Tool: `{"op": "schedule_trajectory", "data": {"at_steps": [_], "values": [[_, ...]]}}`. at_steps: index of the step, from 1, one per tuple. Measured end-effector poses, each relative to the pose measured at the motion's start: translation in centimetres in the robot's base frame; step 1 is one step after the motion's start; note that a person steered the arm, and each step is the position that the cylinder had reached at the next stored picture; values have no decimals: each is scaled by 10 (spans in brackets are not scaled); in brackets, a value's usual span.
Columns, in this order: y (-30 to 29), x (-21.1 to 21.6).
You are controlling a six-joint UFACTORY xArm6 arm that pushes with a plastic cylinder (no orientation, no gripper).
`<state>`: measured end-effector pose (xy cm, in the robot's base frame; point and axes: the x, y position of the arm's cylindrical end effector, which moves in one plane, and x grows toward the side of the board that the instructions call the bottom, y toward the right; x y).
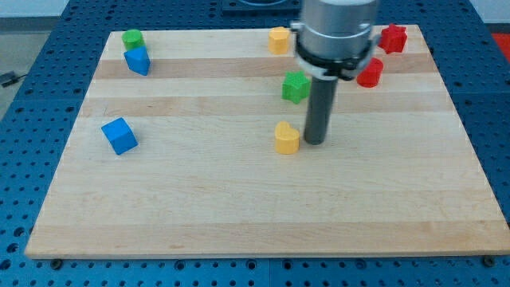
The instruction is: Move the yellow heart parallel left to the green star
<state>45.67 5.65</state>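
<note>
The yellow heart (287,138) lies near the middle of the wooden board (239,215). The green star (296,86) sits above it, a little to the right. My tip (315,142) stands just right of the yellow heart, touching or nearly touching its right side, and below the green star. The arm's grey body hides part of the board's top right area.
A second yellow block (279,39) sits at the top edge. Two red blocks (392,37) (370,73) lie at the top right. A small green block (132,38) and a blue block (137,60) sit at the top left; a blue cube (119,135) at the left.
</note>
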Motion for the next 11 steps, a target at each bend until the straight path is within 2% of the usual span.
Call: {"op": "schedule_trajectory", "data": {"at_steps": [2,4,5,8,11], "values": [[-11,3],[-8,32],[-43,25],[-137,-38],[-115,-46]]}}
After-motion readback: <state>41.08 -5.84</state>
